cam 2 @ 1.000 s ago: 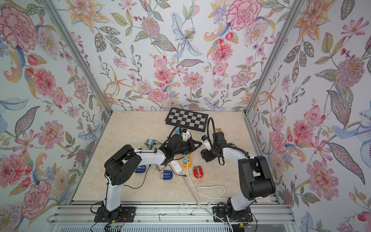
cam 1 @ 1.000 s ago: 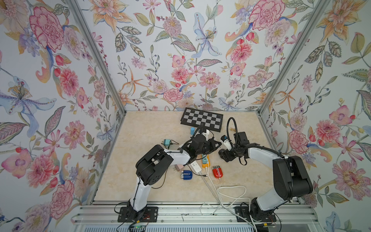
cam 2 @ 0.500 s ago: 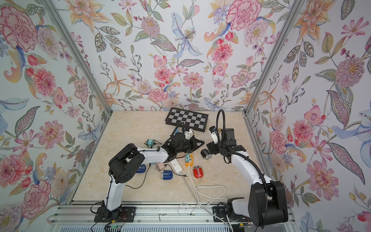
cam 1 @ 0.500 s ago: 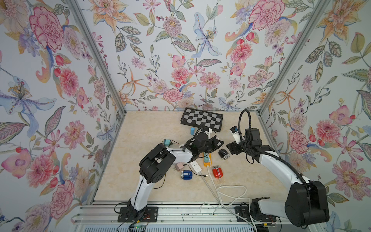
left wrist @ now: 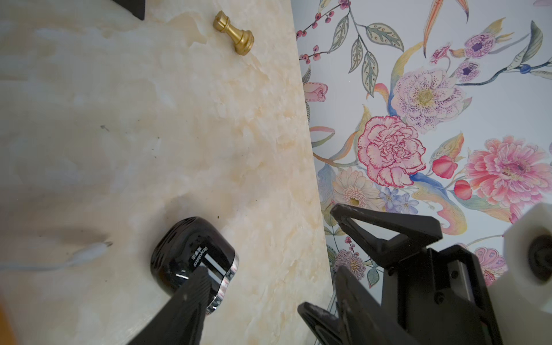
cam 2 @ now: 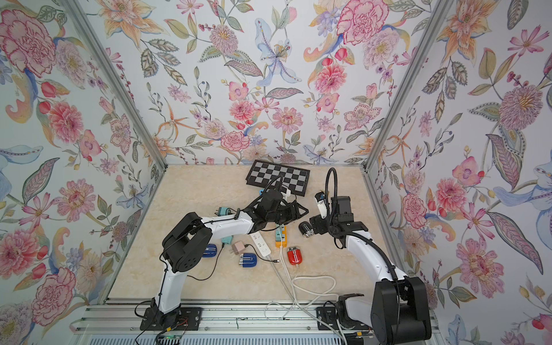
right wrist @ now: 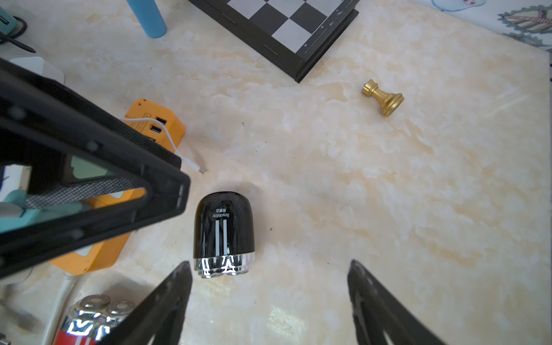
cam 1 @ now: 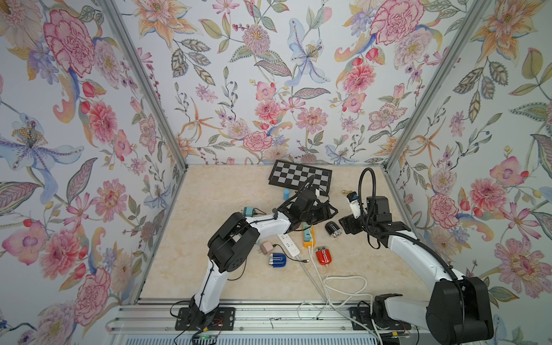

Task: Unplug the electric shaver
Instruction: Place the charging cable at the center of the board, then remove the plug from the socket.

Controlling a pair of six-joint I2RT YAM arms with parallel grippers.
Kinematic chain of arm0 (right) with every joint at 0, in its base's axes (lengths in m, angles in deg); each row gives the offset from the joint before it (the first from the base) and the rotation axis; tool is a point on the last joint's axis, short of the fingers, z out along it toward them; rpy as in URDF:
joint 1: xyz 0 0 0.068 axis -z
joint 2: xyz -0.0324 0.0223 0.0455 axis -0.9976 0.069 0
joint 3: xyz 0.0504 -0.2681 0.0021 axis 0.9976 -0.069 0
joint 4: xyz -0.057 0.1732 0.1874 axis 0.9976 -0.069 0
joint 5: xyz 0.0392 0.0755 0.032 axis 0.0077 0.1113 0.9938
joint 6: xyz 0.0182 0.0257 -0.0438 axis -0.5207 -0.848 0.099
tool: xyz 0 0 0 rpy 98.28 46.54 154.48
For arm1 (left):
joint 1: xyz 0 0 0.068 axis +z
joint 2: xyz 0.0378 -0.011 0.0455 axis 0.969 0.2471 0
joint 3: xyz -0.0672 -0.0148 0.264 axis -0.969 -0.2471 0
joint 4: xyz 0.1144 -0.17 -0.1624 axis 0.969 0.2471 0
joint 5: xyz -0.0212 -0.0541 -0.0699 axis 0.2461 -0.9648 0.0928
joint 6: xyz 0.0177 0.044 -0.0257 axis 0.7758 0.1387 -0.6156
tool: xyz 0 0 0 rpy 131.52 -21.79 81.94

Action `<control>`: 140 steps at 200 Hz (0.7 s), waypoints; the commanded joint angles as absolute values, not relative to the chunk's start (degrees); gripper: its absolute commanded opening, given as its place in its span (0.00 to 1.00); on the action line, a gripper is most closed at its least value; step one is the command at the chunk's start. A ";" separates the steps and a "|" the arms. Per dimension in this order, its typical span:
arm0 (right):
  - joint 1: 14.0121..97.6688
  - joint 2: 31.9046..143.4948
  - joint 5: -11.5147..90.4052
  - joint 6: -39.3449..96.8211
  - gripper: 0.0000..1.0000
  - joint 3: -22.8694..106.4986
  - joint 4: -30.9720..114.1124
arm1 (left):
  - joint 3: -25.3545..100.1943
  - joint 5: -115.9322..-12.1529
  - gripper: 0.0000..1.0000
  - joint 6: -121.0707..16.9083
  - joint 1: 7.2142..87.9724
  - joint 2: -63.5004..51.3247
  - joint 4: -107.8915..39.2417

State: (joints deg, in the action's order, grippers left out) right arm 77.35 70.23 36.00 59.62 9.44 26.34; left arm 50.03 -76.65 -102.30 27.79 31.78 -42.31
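Top views, left to right: left gripper hovered over the far end of the orange power strip, its jaws parted and gripping nothing; white cable plug lay loose on the table, near but not joined to the black electric shaver, which lay on its side; right gripper stood wide apart and empty, just beside the shaver's silver head.
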 commanded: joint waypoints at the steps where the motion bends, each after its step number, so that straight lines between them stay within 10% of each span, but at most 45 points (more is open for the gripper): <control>1: 77.86 67.74 37.31 55.70 0.83 10.30 26.03 | 55.74 -74.87 0.74 -93.71 28.01 32.03 -30.40; 65: 76.17 65.64 39.29 49.16 0.78 13.72 23.76 | 68.03 -71.92 0.86 -80.05 28.06 30.66 -19.74; 140: 52.12 74.25 23.90 35.43 0.72 24.11 17.85 | 68.10 -64.84 0.86 -74.11 40.74 24.16 -14.77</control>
